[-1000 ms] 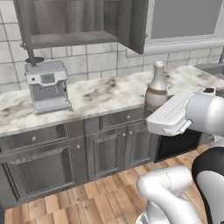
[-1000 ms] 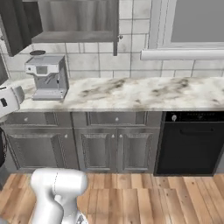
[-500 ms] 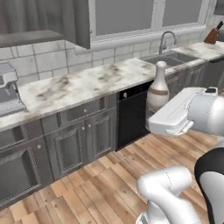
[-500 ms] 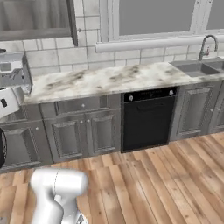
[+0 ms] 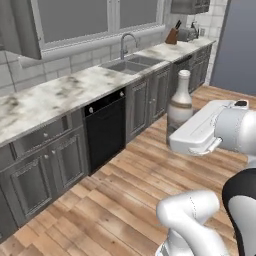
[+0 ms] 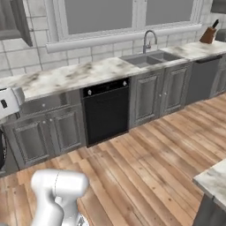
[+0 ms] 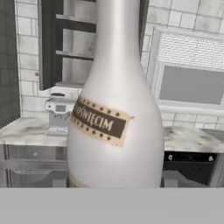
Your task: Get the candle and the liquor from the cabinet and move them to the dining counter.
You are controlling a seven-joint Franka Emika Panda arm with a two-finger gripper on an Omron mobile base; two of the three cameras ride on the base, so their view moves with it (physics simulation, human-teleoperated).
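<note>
Hand view is showing the liquor (image 7: pixel 116 109) standing upright between the fingers, which are clamping it: a pale, fat-bellied bottle, long-necked, wearing a brown-and-tan label.

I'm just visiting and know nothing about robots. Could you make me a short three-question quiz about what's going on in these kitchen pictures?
1. True or false: the pale, long-necked liquor bottle with a brown-and-cream label stands upright at the end of the white arm, above the wood floor.
2. What sits in the marble worktop under the window? A) black cooktop B) steel sink with curved tap C) toaster
3. Fill in: in the hand view, the bottle hides part of a grey ____ machine on the worktop.

Key: 1 true; 2 B; 3 coffee
</note>
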